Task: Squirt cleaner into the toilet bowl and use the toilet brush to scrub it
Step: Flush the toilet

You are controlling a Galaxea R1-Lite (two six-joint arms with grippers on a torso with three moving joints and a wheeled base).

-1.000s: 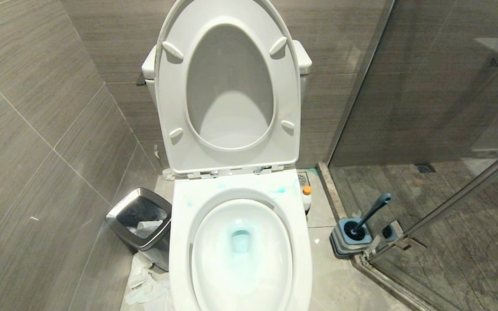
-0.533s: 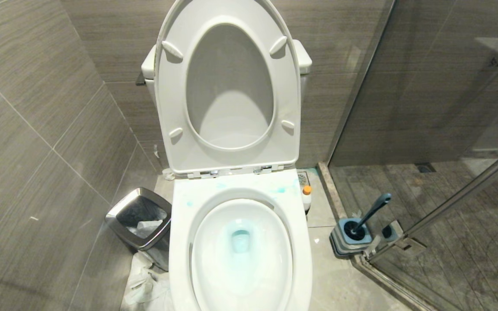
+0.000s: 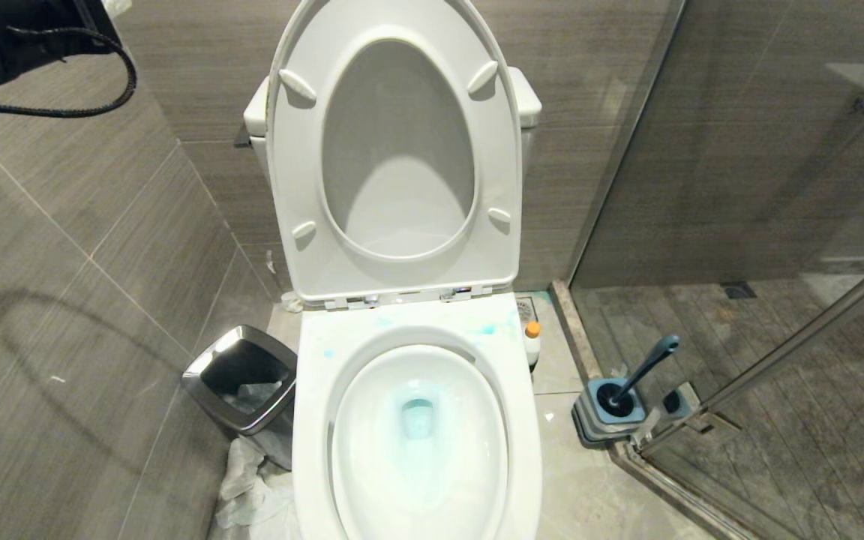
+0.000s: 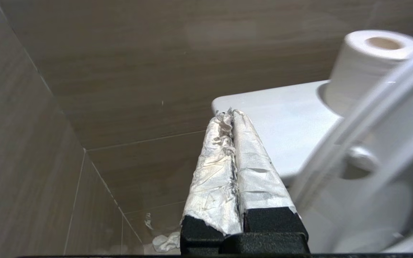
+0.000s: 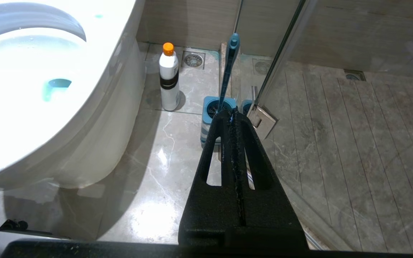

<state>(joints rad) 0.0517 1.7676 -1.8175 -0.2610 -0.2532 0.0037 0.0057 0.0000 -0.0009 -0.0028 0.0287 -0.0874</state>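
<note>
Toilet bowl [image 3: 417, 442] taken as ref, seat and lid up, turquoise liquid pooled at drain; cleaner [image 5: 169, 77] upright on floor just beside bowl's right flank, toilet brush [image 5: 228, 68] upright in holder [image 5: 212, 118] further right, near glass door hinge. L gripper [image 4: 231, 114] raised well above bowl by tank [image 4: 281, 122], paper-wrapped fingers [image 4: 213, 172] pressed together, nothing between. R gripper [image 5: 232, 114] low, right of bowl, aimed at brush holder, fingers clenched, empty; steel bin [image 3: 241, 379] left of bowl

Grey wood-grain tiled walls [image 3: 72, 247], marbled grey floor [image 5: 163, 172], glass shower door [image 3: 762, 187], steel-rimmed waste bin [image 3: 241, 379]
</note>
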